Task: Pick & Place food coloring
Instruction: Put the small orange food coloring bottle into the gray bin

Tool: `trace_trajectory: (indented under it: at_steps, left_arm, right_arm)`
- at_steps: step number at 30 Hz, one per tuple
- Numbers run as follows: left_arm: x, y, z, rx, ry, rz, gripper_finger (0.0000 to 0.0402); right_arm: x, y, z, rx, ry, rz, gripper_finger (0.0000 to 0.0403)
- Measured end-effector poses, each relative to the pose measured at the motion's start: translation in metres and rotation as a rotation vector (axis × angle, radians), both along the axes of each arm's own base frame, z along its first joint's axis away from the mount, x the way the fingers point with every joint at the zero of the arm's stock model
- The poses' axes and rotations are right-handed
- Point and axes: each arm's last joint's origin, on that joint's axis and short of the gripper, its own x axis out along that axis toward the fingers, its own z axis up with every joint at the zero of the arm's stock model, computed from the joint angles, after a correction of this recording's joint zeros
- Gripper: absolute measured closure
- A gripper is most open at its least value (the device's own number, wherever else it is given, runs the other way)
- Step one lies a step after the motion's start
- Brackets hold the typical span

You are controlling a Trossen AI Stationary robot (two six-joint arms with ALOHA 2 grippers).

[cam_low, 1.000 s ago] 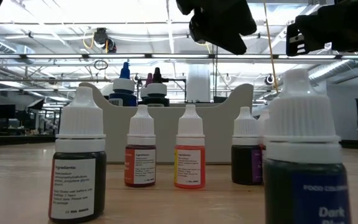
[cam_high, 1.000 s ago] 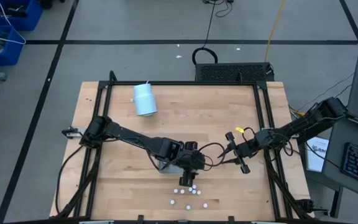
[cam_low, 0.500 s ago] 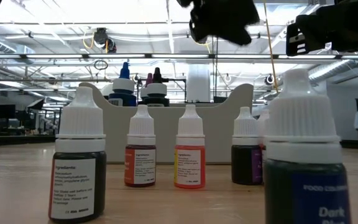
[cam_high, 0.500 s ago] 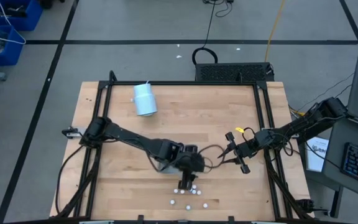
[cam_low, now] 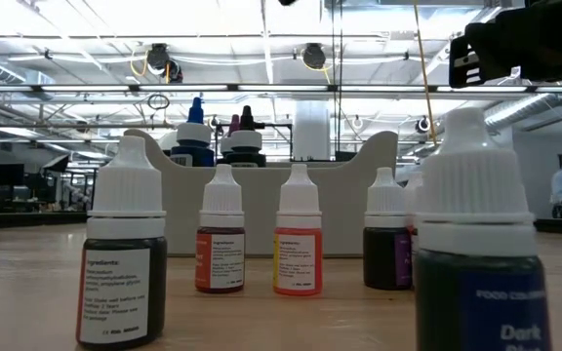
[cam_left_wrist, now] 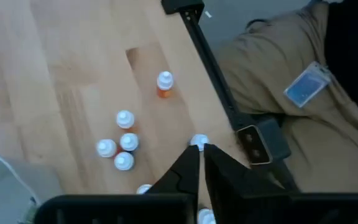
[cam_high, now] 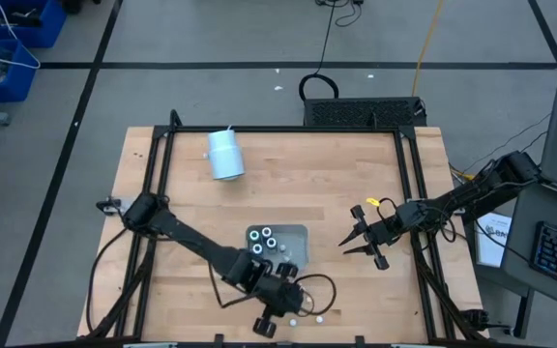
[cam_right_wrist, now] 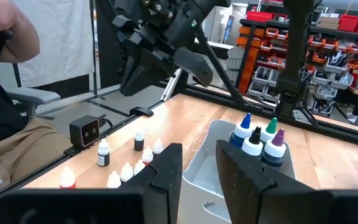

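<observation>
**A:** Entry, food colouring. How does it handle?

**B:** The large bottles (cam_right_wrist: pixel 252 144) are light, rigid plastic with round bodies and tapered nozzles. I judge the straight body the safest hold, since a nozzle would slip out of my fingers. The droppers (cam_low: pixel 220 255) are lighter and tip easily. Their smooth labelled sides look slippery, so I would pinch across the ribbed white cap or just under it. They stand close together, and a careless approach may topple the neighbours. Nothing here looks fragile.

**A:** Count, largest first.

**B:**
- Table (cam_high: pixel 337 193): one.
- White cylinder (cam_high: pixel 225 155): one, at the far left of the table and not part of the lot.
- Grey tray (cam_high: pixel 293 235): one, near the table's middle.
- Large bottles: four, standing in the tray.
- Droppers: eight caps counted from my left wrist, loose on the wood near the front edge, in front of the tray. One orange dropper (cam_left_wrist: pixel 165 83) stands apart from the rest. More may be hidden.

**A:** Tools?

**B:** My left gripper (cam_left_wrist: pixel 200 149) is above the droppers with its fingers drawn almost together. A white cap (cam_left_wrist: pixel 197 141) shows beyond their tips, but it is on the table well below. My right gripper (cam_right_wrist: pixel 199 152) waits to the right of the tray, fingers apart and holding nothing.
</observation>
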Motion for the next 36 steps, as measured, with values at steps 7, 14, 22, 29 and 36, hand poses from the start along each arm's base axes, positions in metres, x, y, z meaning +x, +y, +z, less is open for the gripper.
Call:
trace_trajectory:
  at_steps: [7, 14, 22, 29, 36]
  left_arm:
    - [-0.004, -0.008, 0.000, 0.018, -0.014, -0.011, 0.0269]
    - [-0.003, -0.007, 0.000, 0.051, -0.036, 0.019, 0.0187]
    - [-0.004, -0.009, 0.000, -0.024, 0.011, 0.058, 0.0161]
    - [-0.003, -0.007, 0.001, -0.033, 0.006, 0.086, 0.0160]
    - [0.008, -0.001, 0.006, -0.049, -0.085, 0.130, 0.0160]
  right_arm:
    - [0.000, 0.000, 0.000, 0.000, 0.000, 0.000, 0.0314]
    - [0.000, 0.000, 0.002, -0.009, -0.022, -0.001, 0.0314]
    - [0.000, 0.000, 0.005, 0.038, -0.041, -0.001, 0.0314]
    - [0.000, 0.000, 0.004, 0.078, -0.016, -0.001, 0.0314]
    - [0.000, 0.000, 0.004, 0.066, -0.020, -0.001, 0.0314]
